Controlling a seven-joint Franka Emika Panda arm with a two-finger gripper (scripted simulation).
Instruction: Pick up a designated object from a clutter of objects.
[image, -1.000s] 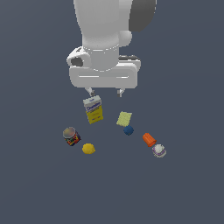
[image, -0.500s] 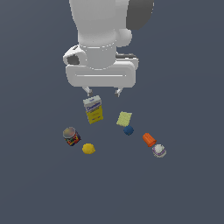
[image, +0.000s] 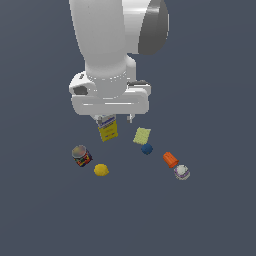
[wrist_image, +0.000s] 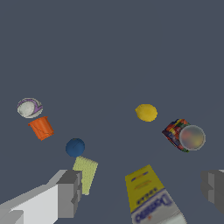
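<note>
The designated object, a bright yellow lemon (image: 101, 170), lies on the dark floor beside the multicoloured can (image: 81, 155). It also shows in the wrist view (wrist_image: 146, 112), next to the can (wrist_image: 183, 135). My gripper (image: 114, 119) is open and empty. It hangs above the yellow-and-white box (image: 107, 130), well short of the lemon. In the wrist view the gripper (wrist_image: 142, 189) has its fingers (wrist_image: 70, 192) spread either side of the box (wrist_image: 151, 197).
A pale green square (image: 142, 135), a dark blue ball (image: 146, 149), an orange cylinder (image: 170, 159) and a white-purple cup (image: 182, 172) lie in a row toward the exterior view's right. The arm's body hides the floor behind the box.
The hand has shifted slightly toward the exterior view's left and now sits lower, its fingertips overlapping the box's top. The objects have not moved.
</note>
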